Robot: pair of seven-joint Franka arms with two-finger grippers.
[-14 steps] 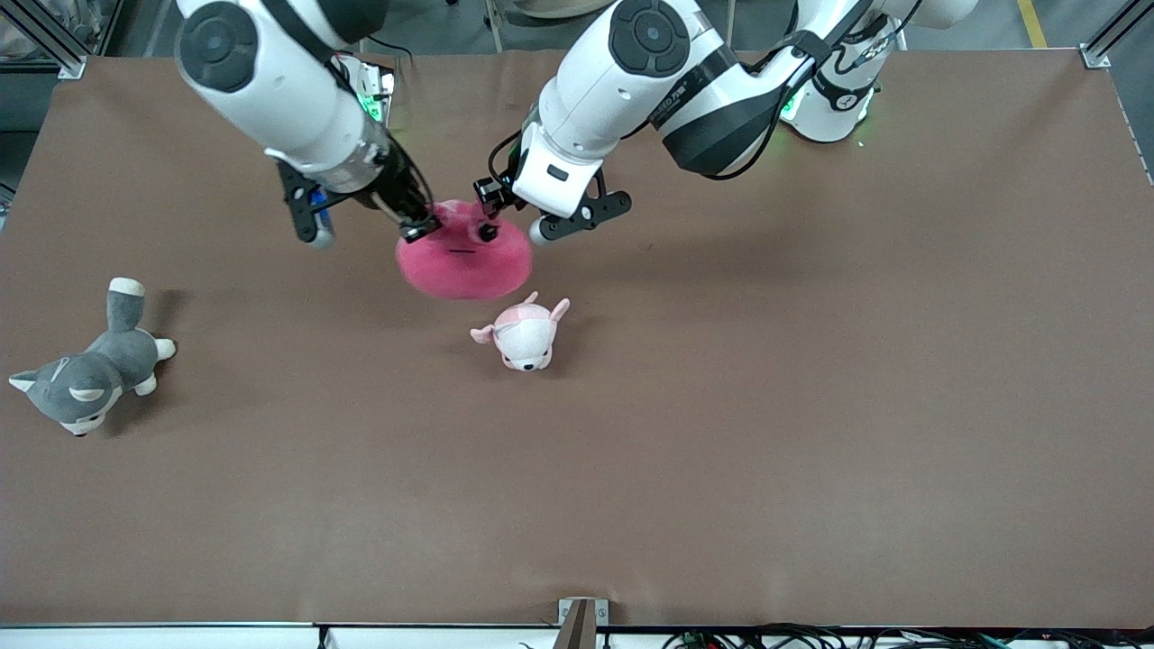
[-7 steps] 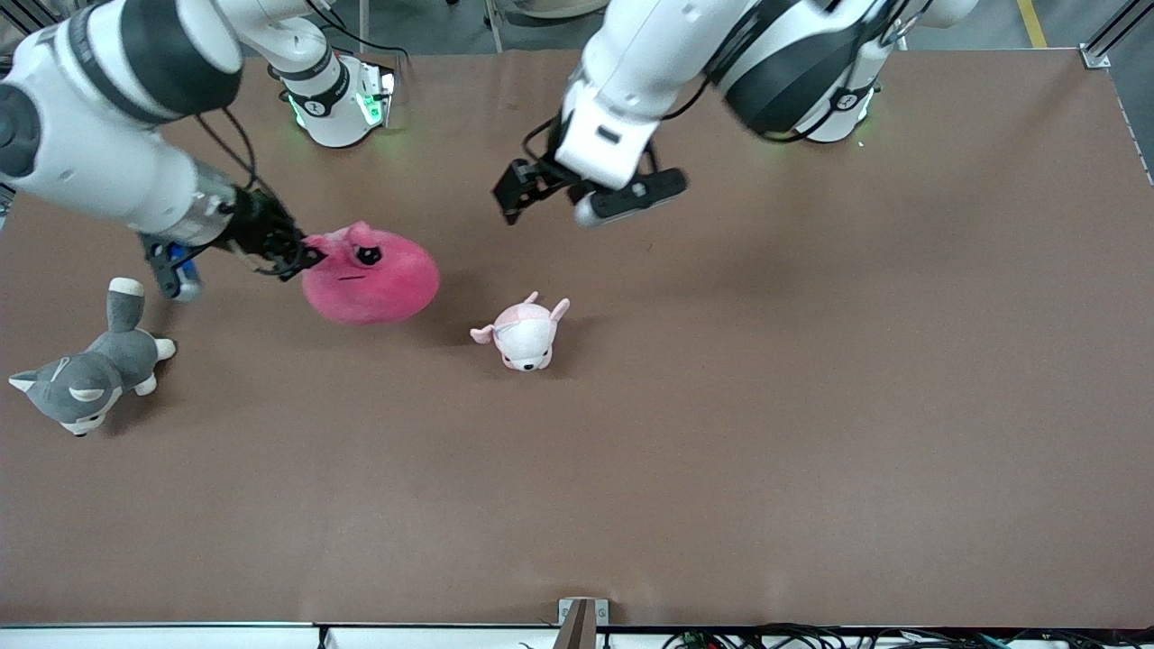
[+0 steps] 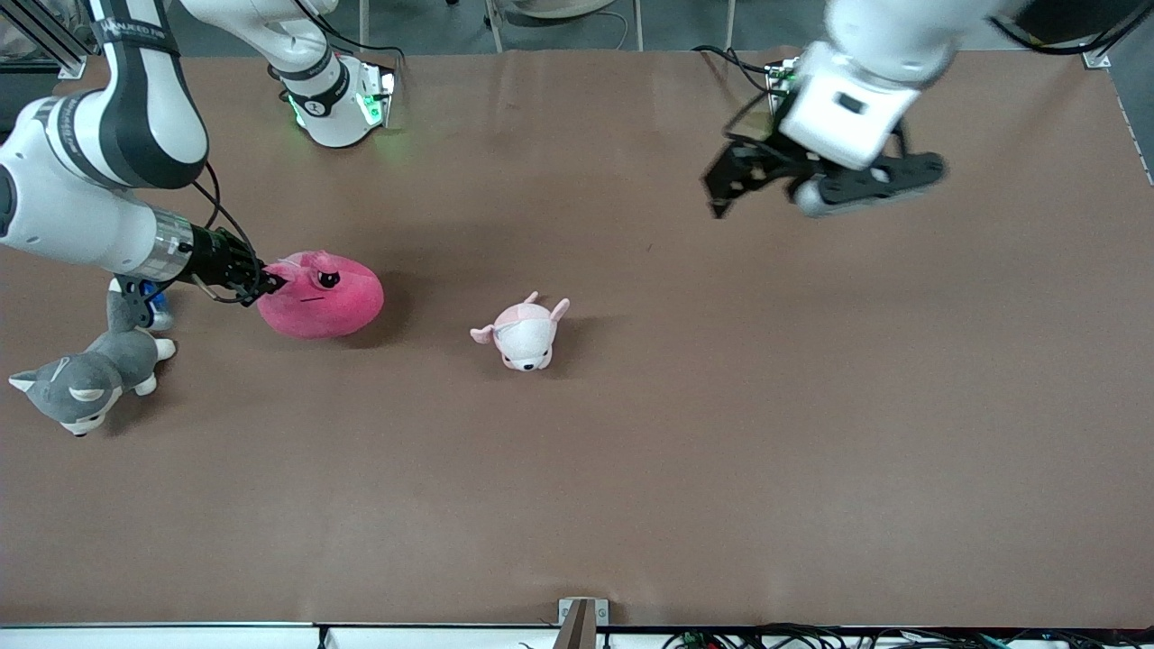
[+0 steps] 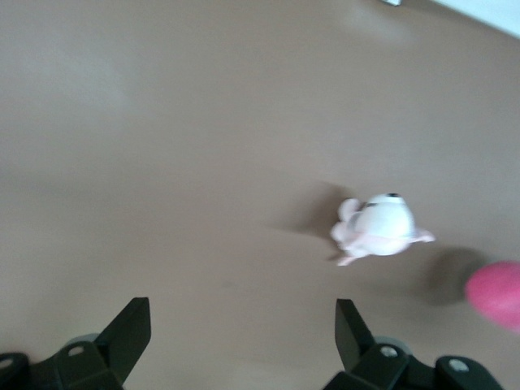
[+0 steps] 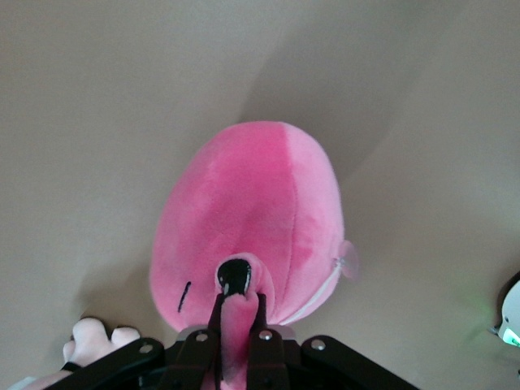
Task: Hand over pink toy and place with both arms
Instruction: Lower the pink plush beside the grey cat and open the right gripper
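Note:
The pink toy [image 3: 323, 296], a round hot-pink plush with black eyes, hangs low at the table toward the right arm's end. I cannot tell whether it touches the cloth. My right gripper [image 3: 268, 282] is shut on a fold of its fabric beside one eye. The right wrist view shows that fold pinched between the fingers [image 5: 240, 313], with the toy's body [image 5: 252, 219] spreading out from them. My left gripper [image 3: 735, 194] is open and holds nothing, up over the table toward the left arm's end. Its fingers [image 4: 241, 325] stand wide apart over bare cloth. The pink toy [image 4: 497, 294] shows far off.
A small pale pink-and-white plush [image 3: 525, 333] lies mid-table, nearer the front camera than the pink toy; it also appears in the left wrist view [image 4: 380, 227]. A grey plush [image 3: 86, 374] lies at the right arm's end, close under the right arm. Brown cloth [image 3: 721, 433] covers the table.
The left gripper let go of the pink toy, opened and drew back toward its own end. The right gripper carried the toy down and toward the right arm's end.

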